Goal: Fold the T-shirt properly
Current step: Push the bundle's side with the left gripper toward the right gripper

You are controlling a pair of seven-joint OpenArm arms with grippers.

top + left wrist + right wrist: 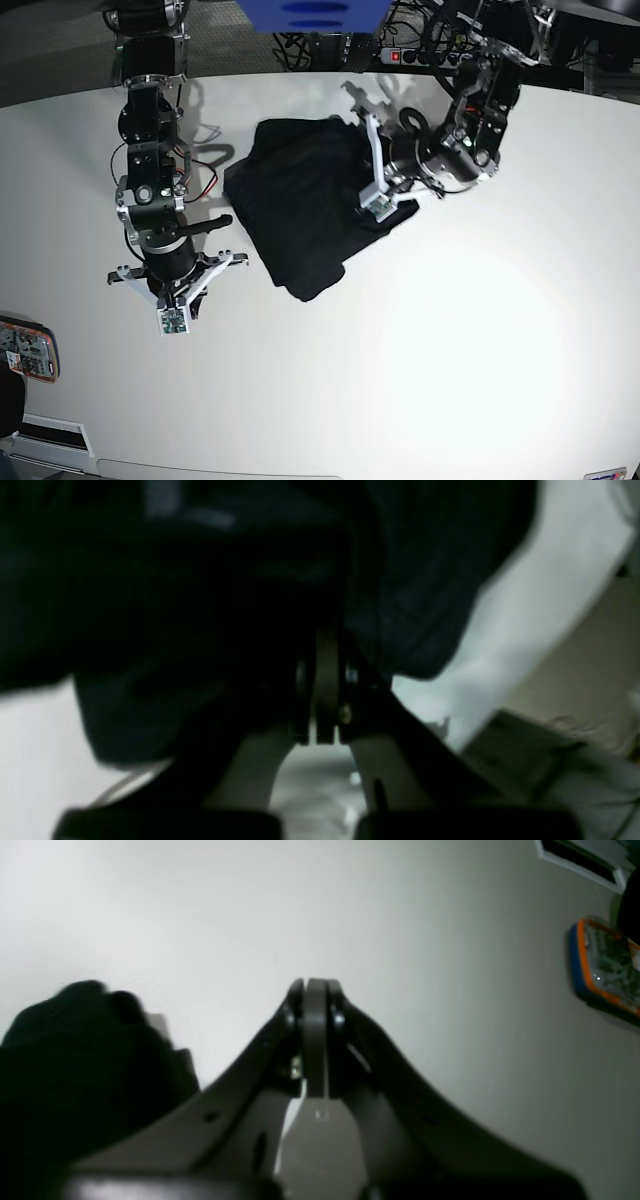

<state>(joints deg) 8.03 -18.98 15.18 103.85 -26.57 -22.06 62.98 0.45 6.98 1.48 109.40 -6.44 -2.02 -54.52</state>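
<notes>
White table [450, 350], crumpled black T-shirt [300, 210], cables [330, 45] behind

White table [450, 350]; dark floor [60, 50] behind it.

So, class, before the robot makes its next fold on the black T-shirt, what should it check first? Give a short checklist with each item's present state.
1. Left gripper gripping the T-shirt: ok, it is shut on the right-hand edge in the base view.
2. Right gripper free: ok, shut on nothing, off the cloth over bare table.
3. Shirt lying flat: not ok, it is bunched and creased.
4. How many layers the left gripper has pinched: cannot tell, wrist view too dark.
5. Orange-edged device clear of the shirt: ok, far at the table edge.
</notes>
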